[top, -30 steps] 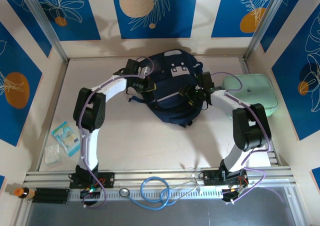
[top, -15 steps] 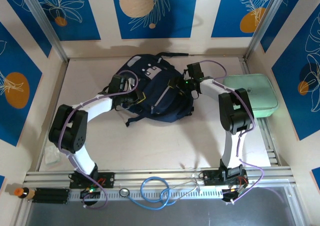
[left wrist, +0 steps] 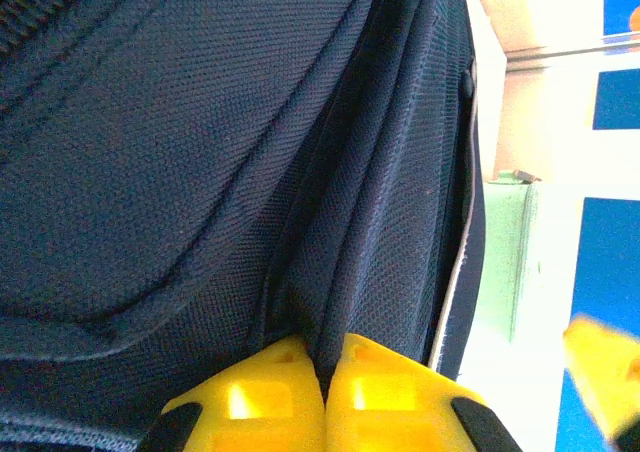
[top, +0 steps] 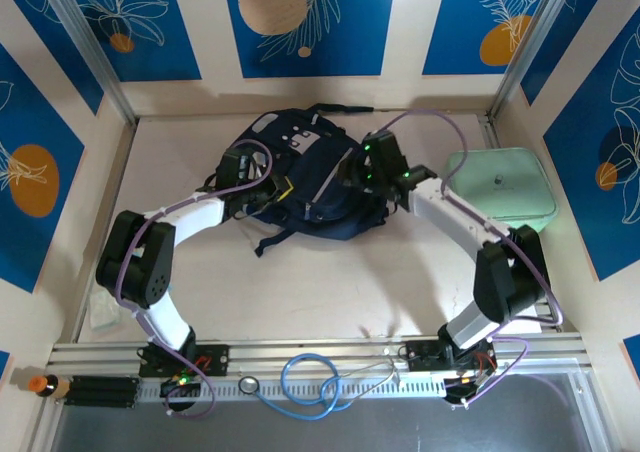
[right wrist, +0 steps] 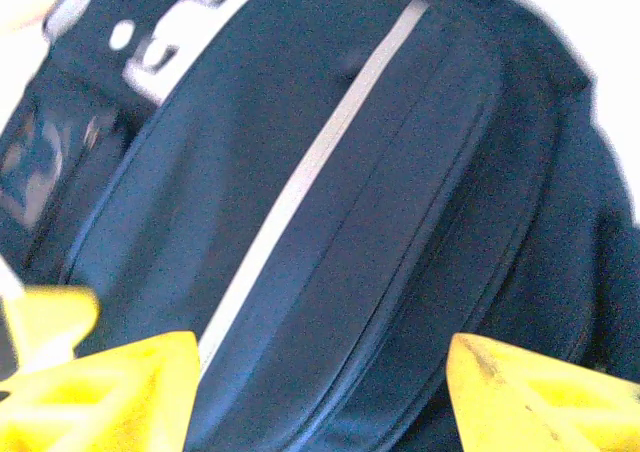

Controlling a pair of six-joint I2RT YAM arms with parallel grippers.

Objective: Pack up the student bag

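Backpack: I see the large dark navy fabric backpack [top: 305,187], with grey patches and a thin pale stripe, lying at the back middle of the table [top: 330,282] between the two arms. A dark strap trails off its near-left edge.
Left end effector: the left end effector [top: 262,194] is clenched on a fold of the backpack's left side. In the left wrist view the yellow pads [left wrist: 270,387] meet with the cloth pinched between them.
Right end effector: the right end effector [top: 362,172] is released, jaws spread wide over the backpack's right front. I cannot tell whether the fingers touch the fabric.
Hard to read: the right wrist view is blurred, and from above the right fingertips are lost against the dark cloth.
Case: a mint-green rounded rectangular case [top: 500,177] sits right of the backpack, its near-left corner covered by the right arm.
Left edge: a pale packet [top: 100,312], just below the left arm's elbow.
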